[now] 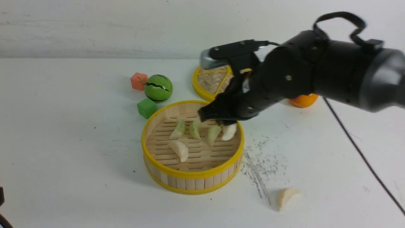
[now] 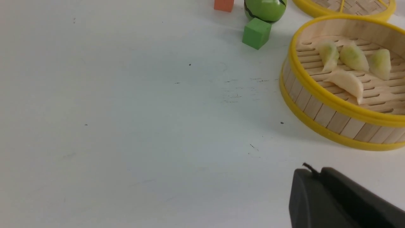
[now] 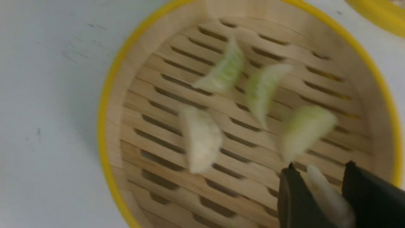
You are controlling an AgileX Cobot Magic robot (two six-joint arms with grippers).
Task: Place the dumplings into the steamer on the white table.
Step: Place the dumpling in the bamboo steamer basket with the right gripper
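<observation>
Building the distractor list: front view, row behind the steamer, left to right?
In order: orange cube → green striped ball → woven lid → orange fruit. Skipped the green cube: it sits nearer and overlaps cube and ball sideways.

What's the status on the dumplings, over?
Right gripper holds white dumpling over steamer. Four dumplings inside, stray dumpling on table. Left gripper off aside, state unclear.
</observation>
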